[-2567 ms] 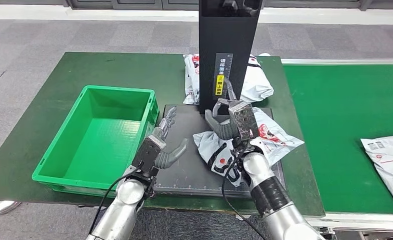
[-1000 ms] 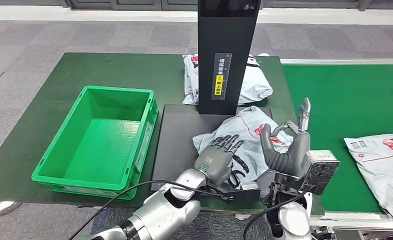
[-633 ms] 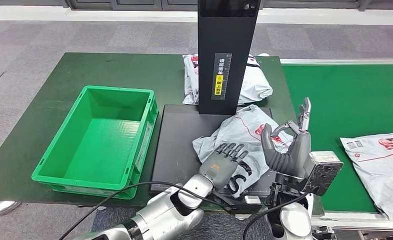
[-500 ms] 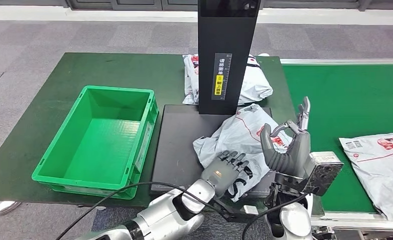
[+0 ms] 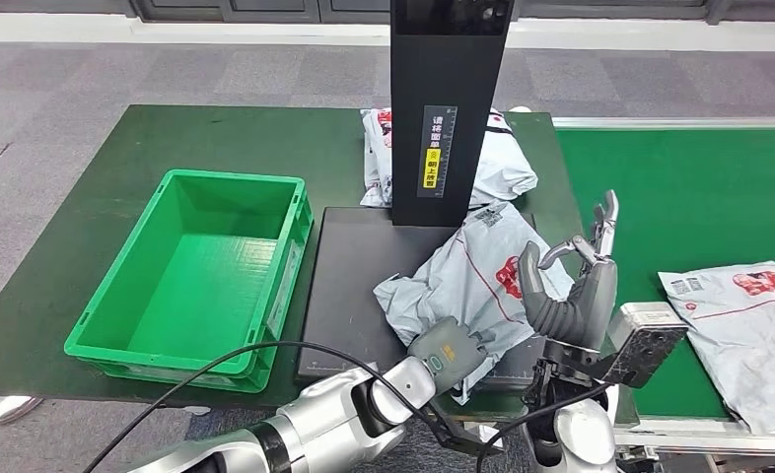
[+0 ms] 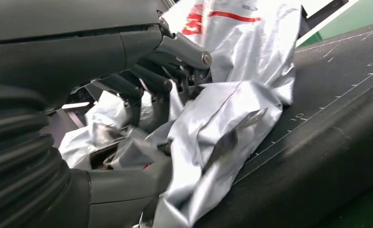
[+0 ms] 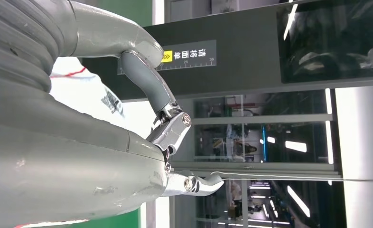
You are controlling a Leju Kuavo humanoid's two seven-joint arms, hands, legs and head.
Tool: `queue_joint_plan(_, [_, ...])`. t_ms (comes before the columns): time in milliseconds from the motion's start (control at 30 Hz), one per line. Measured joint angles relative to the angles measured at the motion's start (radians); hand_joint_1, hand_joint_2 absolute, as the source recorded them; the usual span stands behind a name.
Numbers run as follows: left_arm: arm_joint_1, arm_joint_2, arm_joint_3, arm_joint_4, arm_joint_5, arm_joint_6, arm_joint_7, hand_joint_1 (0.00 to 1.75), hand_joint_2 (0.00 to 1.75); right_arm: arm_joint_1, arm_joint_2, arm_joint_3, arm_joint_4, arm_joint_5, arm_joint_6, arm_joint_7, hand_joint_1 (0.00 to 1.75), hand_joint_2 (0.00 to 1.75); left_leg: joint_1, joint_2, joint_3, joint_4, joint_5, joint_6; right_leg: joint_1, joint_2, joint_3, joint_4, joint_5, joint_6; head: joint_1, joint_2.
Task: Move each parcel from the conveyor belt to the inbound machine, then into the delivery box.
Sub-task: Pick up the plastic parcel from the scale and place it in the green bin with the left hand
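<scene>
Centrally, a crumpled grey plastic mailer parcel with red and black print [image 5: 472,276] was seen lying on the flat black platform of the inbound machine [image 5: 349,286], its near end reaching the platform's front edge. That near end was gripped by the left hand [image 5: 448,353]; in the left wrist view the dark fingers [image 6: 151,83] were curled into the bunched plastic [image 6: 222,123]. The right hand [image 5: 573,286] was held raised beside the parcel's right side, released, its fingers spread and nothing in them. Bare platform was left between the parcel and the green plastic delivery box [image 5: 201,271], which was standing just beside the platform's left edge on the dark green table [image 5: 117,148]. Three parcels were counted: the gripped one, a second white one [image 5: 502,163] behind the machine's black upright column [image 5: 448,69], and a third [image 5: 748,325] on the green conveyor belt [image 5: 679,187] at the right. A yellow-and-white label with small characters [image 5: 437,150] was fixed to the column; they asked for the waybill to be placed face up.
</scene>
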Motion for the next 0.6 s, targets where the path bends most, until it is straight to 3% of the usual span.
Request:
queue_joint_plan(367, [-0.013, 0.0, -0.005, 0.029, 0.027, 0.089, 0.053, 1.75, 1.75, 0.0, 0.007, -0.001, 0.0, -0.008, 0.016, -0.007, 0.0, 1.75, 0.0, 0.0, 0.001, 0.0, 0.0, 0.0, 0.0, 0.0, 0.001, 0.0, 0.0, 0.0, 0.0, 0.0])
queue_joint_plan(500, [-0.022, 0.002, 0.027, 0.05, 0.052, 0.254, 0.123, 1.75, 1.75, 0.0, 0.008, -0.001, 0.0, -0.009, 0.029, 0.0, 0.0, 1.75, 0.0, 0.0, 0.001, 0.0, 0.001, 0.0, 0.0, 0.0, 0.001, 0.0, 0.001, 0.0, 0.0, 0.0])
queue_joint_plan(600, [-0.044, 0.011, 0.121, 0.059, 0.049, 0.431, 0.139, 1.75, 1.75, -0.001, 0.008, -0.002, 0.0, -0.011, 0.026, 0.013, 0.0, 1.75, 0.0, 0.0, 0.001, 0.0, 0.001, 0.0, 0.0, 0.0, 0.001, 0.0, 0.001, 0.001, 0.0, 0.0])
